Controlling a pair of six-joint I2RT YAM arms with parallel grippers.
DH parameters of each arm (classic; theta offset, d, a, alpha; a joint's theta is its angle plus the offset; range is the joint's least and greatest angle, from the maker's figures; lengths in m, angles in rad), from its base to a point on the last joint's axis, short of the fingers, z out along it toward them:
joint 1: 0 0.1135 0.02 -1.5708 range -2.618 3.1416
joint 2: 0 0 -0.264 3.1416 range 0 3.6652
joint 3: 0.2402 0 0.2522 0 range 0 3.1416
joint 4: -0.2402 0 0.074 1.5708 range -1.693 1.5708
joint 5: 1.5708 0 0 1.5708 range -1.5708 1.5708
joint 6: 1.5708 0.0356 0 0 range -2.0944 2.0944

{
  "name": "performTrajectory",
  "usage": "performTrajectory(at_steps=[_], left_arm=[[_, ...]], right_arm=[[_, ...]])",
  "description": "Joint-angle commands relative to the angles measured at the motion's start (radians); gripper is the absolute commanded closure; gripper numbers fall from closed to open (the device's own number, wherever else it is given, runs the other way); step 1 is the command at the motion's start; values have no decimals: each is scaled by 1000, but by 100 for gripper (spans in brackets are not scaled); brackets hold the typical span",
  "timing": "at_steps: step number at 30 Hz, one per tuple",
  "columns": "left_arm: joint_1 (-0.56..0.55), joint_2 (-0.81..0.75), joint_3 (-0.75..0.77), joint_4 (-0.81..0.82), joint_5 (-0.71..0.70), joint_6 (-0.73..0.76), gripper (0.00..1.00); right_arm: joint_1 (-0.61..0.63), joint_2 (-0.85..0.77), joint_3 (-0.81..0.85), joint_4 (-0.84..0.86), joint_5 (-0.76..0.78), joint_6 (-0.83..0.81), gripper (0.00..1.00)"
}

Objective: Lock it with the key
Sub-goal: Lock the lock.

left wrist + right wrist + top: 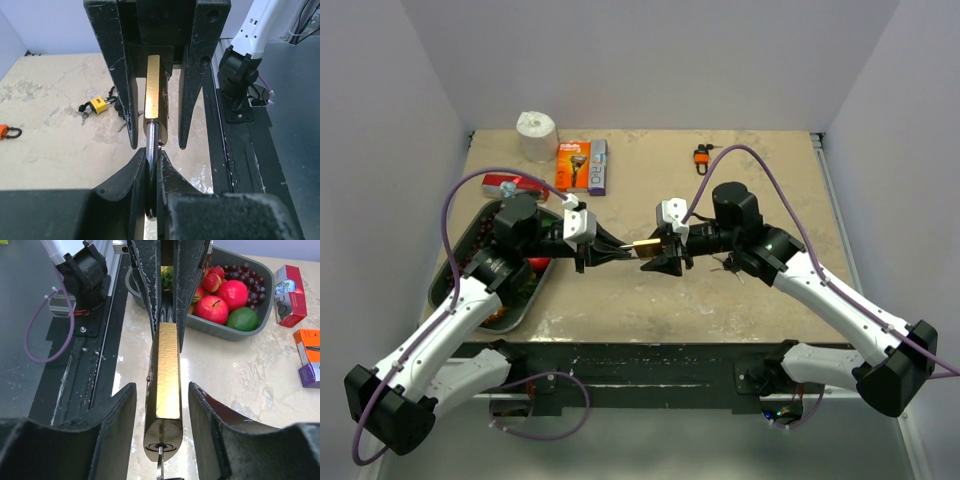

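Observation:
A brass padlock (pixel 645 244) hangs in mid-air between the two arms above the table's middle. My left gripper (pixel 151 170) is shut on its chrome shackle (pixel 152 145), with the brass body (pixel 152 87) pointing away from it. My right gripper (pixel 162 415) is open, one finger on each side of the brass body (pixel 167 370) with gaps on both sides. A key (pixel 160 466) sticks in the keyhole at the body's end, near the bottom edge of the right wrist view; its head is cut off from view.
A grey tray (pixel 448 290) of fruit sits at the left under the left arm. A toilet roll (pixel 536 135), a razor box (pixel 581 165) and a small orange padlock (pixel 702 156) lie at the back. A yellow padlock (pixel 98 105) lies on the table.

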State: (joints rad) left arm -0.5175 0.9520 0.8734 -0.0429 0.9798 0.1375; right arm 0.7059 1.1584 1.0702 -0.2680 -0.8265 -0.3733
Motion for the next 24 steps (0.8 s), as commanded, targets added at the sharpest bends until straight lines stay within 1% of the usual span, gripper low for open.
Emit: performTrajectory(at_steps=[1, 6, 7, 13, 20, 23, 24], left_arm=[[-1, -4, 78, 136, 46, -32, 100], [-7, 8, 87, 144, 53, -39, 100], [-9, 11, 87, 147, 51, -42, 100], [-26, 19, 87, 147, 49, -47, 100], [-45, 27, 93, 114, 42, -19, 100], [-45, 31, 101, 92, 39, 11, 100], [-47, 34, 105, 84, 36, 19, 100]], right_arm=[[1, -2, 19, 36, -23, 10, 55], [1, 9, 28, 35, -29, -4, 59], [1, 9, 28, 33, -29, -12, 61], [0, 21, 39, 24, -33, -32, 66], [1, 32, 48, 0, -36, -56, 64], [1, 35, 54, -23, -34, -79, 66], [0, 37, 57, -36, -34, -90, 70]])
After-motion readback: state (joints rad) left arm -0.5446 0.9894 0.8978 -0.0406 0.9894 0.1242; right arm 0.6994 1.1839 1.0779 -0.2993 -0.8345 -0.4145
